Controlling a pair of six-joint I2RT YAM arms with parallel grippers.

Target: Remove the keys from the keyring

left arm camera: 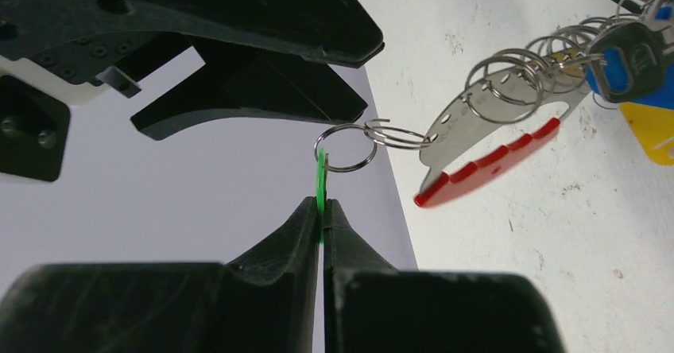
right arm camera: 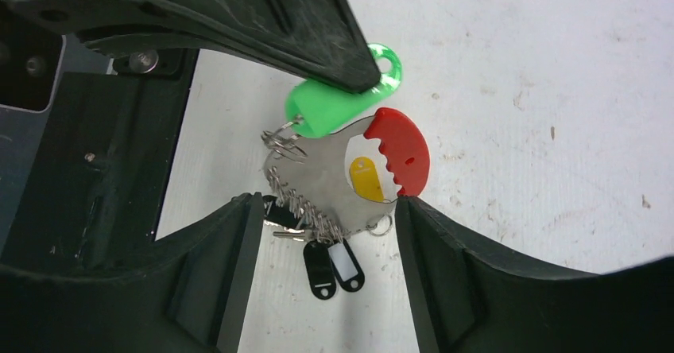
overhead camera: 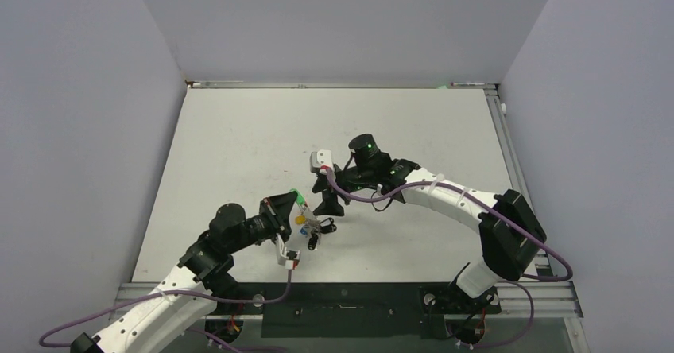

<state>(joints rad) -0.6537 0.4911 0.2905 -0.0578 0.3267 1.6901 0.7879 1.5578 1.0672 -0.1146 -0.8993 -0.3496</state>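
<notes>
**Hold the green tag, brace the keyring**

Your left gripper [left arm camera: 322, 214] is pinched tight on the green tag [left arm camera: 320, 174], whose split ring [left arm camera: 346, 148] hooks onto the keyring [left arm camera: 477, 134]. Your right gripper [right arm camera: 327, 203] stands wide, just short of the keyring, with the other keys [right arm camera: 322, 242] bunched along its edge. Clamp the keyring first, then draw the tag steadily away.

There is one keyring [right arm camera: 330, 166], one green tag [right arm camera: 334, 105], one yellow tag [right arm camera: 367, 180], one blue tag [left arm camera: 664, 95] and three black tags [right arm camera: 320, 269] [right arm camera: 346, 264].
</notes>
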